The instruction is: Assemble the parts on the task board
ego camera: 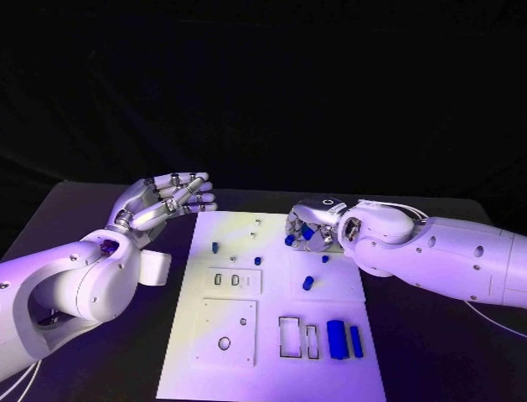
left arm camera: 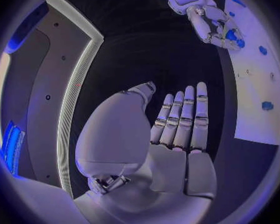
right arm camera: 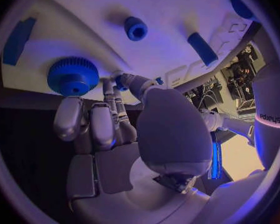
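The right hand (ego camera: 315,224) crowds the far right part of the task board (ego camera: 276,368), over small blue parts (ego camera: 308,283). The left hand (ego camera: 167,199) hovers off the board's far left corner. Between them the board's middle lies open, as does the dark surface (ego camera: 444,360) beside it.

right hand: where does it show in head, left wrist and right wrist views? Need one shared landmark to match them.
Head view: right hand sits at the task board's far right edge, over blue parts.
Left wrist view: it shows beside the board's edge.
Right wrist view: it rises from the circle's bottom, fingertips by a round ridged blue part.
Shared landmark: the white task board.
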